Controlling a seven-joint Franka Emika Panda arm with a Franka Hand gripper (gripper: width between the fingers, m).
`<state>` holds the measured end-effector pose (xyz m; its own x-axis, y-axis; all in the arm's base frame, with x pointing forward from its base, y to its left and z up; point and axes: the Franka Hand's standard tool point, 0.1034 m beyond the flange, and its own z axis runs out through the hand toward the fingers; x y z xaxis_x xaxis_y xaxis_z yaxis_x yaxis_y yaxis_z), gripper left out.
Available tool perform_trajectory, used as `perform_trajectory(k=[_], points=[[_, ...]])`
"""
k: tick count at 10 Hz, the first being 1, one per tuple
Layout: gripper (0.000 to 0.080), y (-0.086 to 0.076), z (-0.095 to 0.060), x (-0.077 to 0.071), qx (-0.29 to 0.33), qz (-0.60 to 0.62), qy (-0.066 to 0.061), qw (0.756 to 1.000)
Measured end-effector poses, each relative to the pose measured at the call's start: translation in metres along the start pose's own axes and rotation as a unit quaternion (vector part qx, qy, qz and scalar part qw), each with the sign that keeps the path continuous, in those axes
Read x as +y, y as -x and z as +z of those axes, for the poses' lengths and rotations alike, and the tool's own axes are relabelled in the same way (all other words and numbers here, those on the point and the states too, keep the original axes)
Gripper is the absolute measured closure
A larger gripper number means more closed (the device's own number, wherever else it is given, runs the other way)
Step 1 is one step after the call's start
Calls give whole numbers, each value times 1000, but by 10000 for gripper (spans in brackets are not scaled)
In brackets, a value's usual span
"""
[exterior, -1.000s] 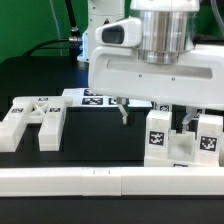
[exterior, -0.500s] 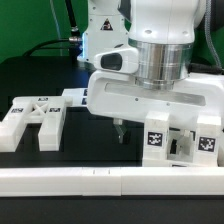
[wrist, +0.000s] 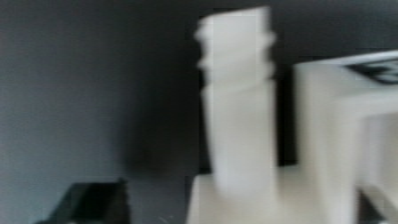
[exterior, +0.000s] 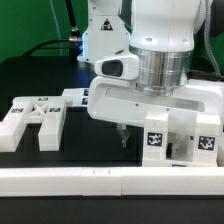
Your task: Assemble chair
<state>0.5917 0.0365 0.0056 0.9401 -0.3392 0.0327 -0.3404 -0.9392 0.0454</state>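
My gripper [exterior: 121, 135] hangs low over the black table, with its fingers on either side of the left one of two upright tagged chair blocks, to the right of a forked white chair piece [exterior: 30, 120] in the exterior view. In the wrist view a blurred upright white bar [wrist: 237, 110] stands right in front of the camera, beside a white tagged piece [wrist: 349, 110]. One dark finger [wrist: 98, 200] shows well off to the side of the bar, and the other shows partly at the lower right edge. The gripper looks open and holds nothing that I can see.
A long plain white rail [exterior: 100, 181] runs along the table's front edge. A flat white strip with tags [exterior: 76, 97] lies behind the forked piece. The robot's big white hand [exterior: 160, 95] hides the middle of the table.
The hand has come lower, so it fills more of the picture. The tagged chair blocks have moved slightly left; the forked piece has not moved.
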Motion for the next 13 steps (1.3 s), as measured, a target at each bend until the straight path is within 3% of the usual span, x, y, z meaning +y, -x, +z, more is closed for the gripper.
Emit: perform_trajectory(k=[1, 2, 6, 8, 10, 11, 13], points=[[427, 0, 0, 0, 0, 0, 0, 1000], [472, -2, -1, 0, 3, 0, -1, 1000], [472, -3, -3, -1, 5, -1, -2, 1000], [472, -1, -44, 2, -5, -12, -11, 1000], [472, -6, -66, 9, -20, -19, -13, 1000], [472, -8, -75, 12, -44, -17, -9, 999], [472, -7, -72, 12, -48, -18, -8, 999]])
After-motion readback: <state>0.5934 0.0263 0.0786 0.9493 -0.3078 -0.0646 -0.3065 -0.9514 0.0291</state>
